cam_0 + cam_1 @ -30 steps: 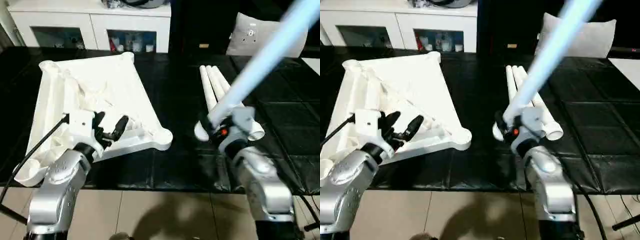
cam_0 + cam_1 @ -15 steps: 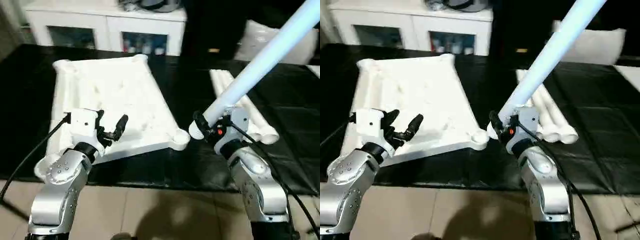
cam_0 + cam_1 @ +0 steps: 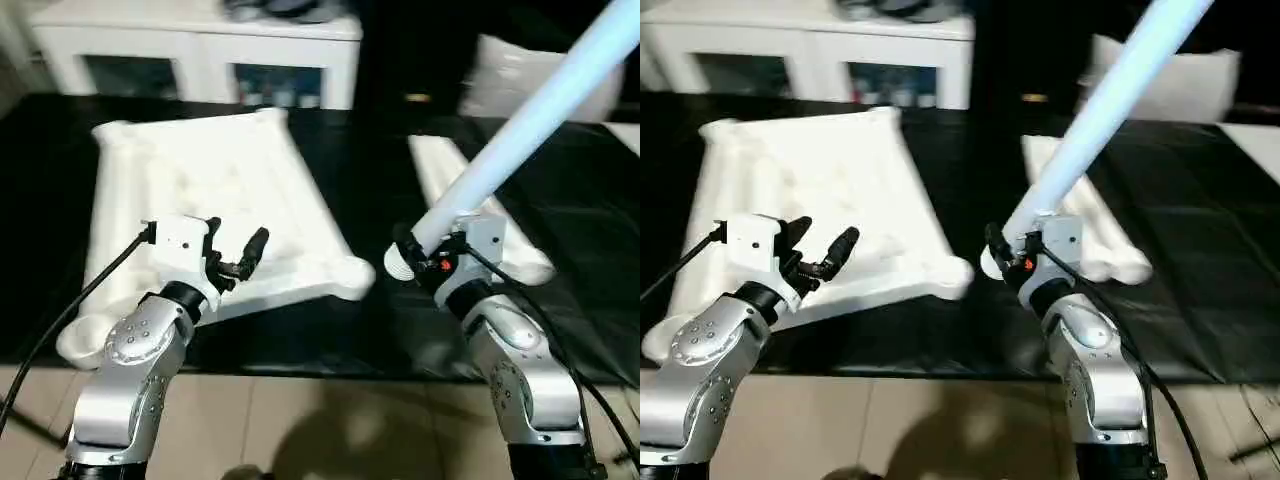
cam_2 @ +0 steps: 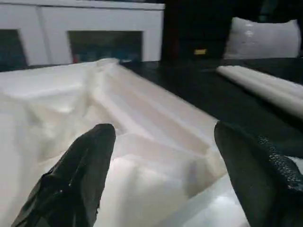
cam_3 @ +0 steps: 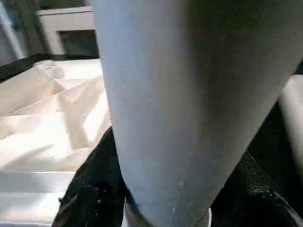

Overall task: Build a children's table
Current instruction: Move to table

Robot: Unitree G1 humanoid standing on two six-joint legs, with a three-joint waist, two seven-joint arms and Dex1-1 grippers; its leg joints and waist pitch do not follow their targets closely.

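The children's table top (image 3: 215, 190) lies upside down on the left, white, with its ribbed underside up and a round corner socket (image 3: 352, 275) at its near right corner. My left gripper (image 3: 237, 255) hovers open over the top's near edge, with nothing between its black fingers (image 4: 80, 175). My right gripper (image 3: 422, 250) is shut on a white leg (image 3: 530, 115) near its thick end. The leg slants up to the far right, and its lower end (image 3: 398, 263) hangs just right of the corner socket, apart from it. More legs (image 3: 470, 205) lie side by side on the mat behind.
A black mat (image 3: 370, 170) covers the floor under the parts. A white cabinet (image 3: 200, 45) with glass doors stands at the back, and a grey cushion (image 3: 535, 75) lies at the back right. Tan floor (image 3: 300, 430) runs along the near edge.
The view has shifted. My right gripper has carried the leg's lower end leftwards, off the lying legs and close to the top's near corner. The left gripper stays open over the top.
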